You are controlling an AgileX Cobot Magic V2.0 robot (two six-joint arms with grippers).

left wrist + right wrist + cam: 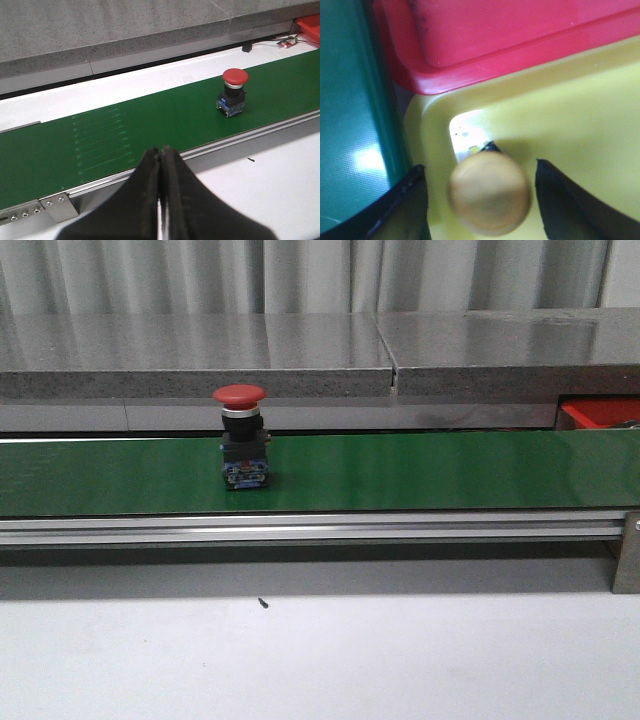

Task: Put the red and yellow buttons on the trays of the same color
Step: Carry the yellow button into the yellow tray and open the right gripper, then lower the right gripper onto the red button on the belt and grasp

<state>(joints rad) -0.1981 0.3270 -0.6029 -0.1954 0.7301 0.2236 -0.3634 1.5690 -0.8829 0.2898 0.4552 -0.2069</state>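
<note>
Yellow button (490,192) sits between right claw's (482,200) spread fingers; left claw (160,165) closed, empty.

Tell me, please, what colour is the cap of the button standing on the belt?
Red; the button's cap shows best in the front view.

We see only a corner of the red tray (600,413), cut off at the front view's right edge. In the right wrist view, the yellow button (490,194) blurs between spread fingers (407,207), its body hidden beneath the cap; the yellow tray (580,115) runs past the frame.
</note>
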